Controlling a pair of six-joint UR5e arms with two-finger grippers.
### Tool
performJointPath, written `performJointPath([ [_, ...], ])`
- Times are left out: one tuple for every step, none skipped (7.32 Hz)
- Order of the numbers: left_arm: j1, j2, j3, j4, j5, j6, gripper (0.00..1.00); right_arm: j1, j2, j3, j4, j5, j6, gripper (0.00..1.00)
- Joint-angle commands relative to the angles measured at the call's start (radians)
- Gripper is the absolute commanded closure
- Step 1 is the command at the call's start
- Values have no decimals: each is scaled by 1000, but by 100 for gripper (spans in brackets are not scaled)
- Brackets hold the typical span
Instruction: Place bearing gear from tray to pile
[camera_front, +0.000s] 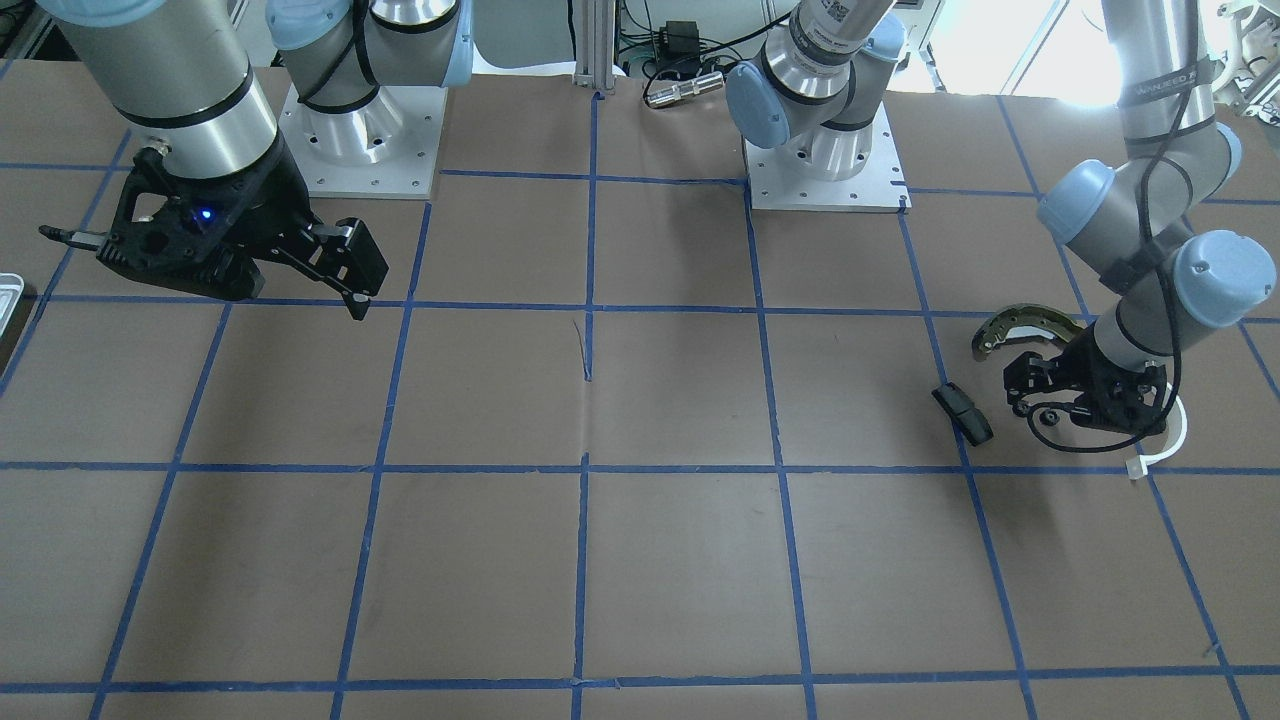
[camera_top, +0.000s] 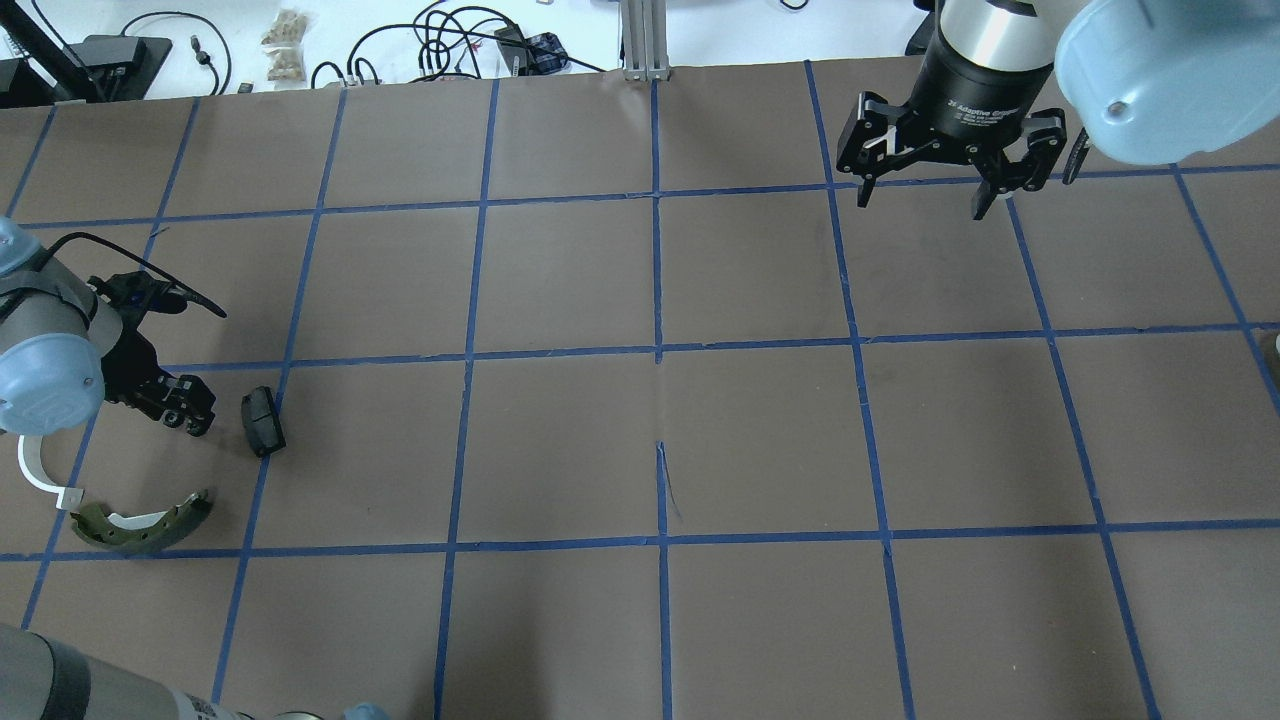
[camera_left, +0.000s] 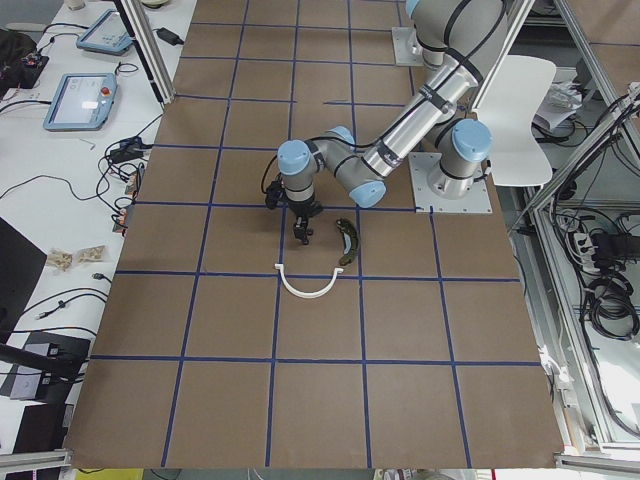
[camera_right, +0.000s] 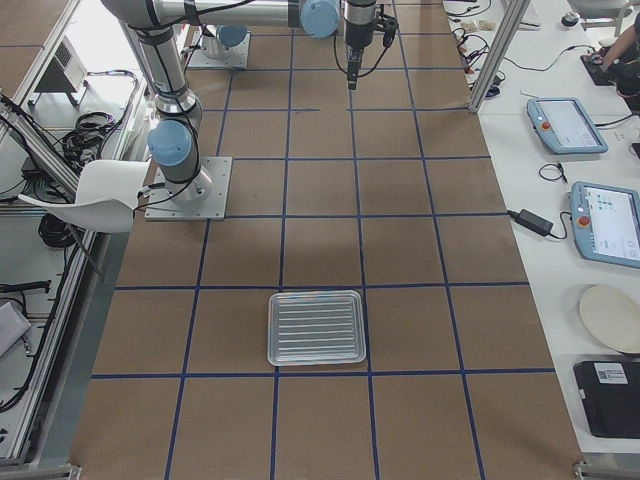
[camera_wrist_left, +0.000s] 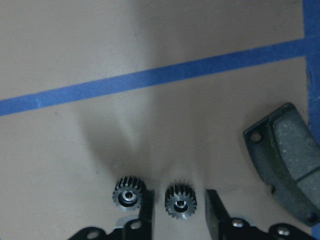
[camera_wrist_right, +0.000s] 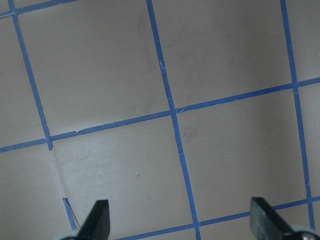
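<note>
One tray (camera_right: 316, 328) on brown table (camera_right: 420, 240) gridded in blue tape (camera_top: 657, 280); cabled benches (camera_right: 545, 150) beyond.

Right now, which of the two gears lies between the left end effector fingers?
The gear nearer the brake pad; the other gear sits outside them.

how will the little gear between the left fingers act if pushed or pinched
The gear lies flat, bore up, so a push would probably slide it, not roll it. It looks like dark metal: likely rigid and heavy for its size. The fingers would meet teeth, not flats, so it may twist.
</note>
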Motion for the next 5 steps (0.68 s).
performJointPath([
  [-111, 116, 14, -98, -3, -122, 8, 0, -1, 0, 1, 0, 0, 0],
  [-221, 185, 63, -220, 2, -214, 9, 0, -2, 0, 0, 0, 0, 0],
  [-310, 233, 170, -377, -4, -324, 9, 0, 0, 0, 1, 0, 0, 0],
  [-395, 247, 306, -522, -17, -433, 9, 0, 0, 0, 1, 0, 0, 0],
  [-478, 236, 409, -566, -32, -521, 9, 0, -1, 0, 0, 0, 0, 0],
])
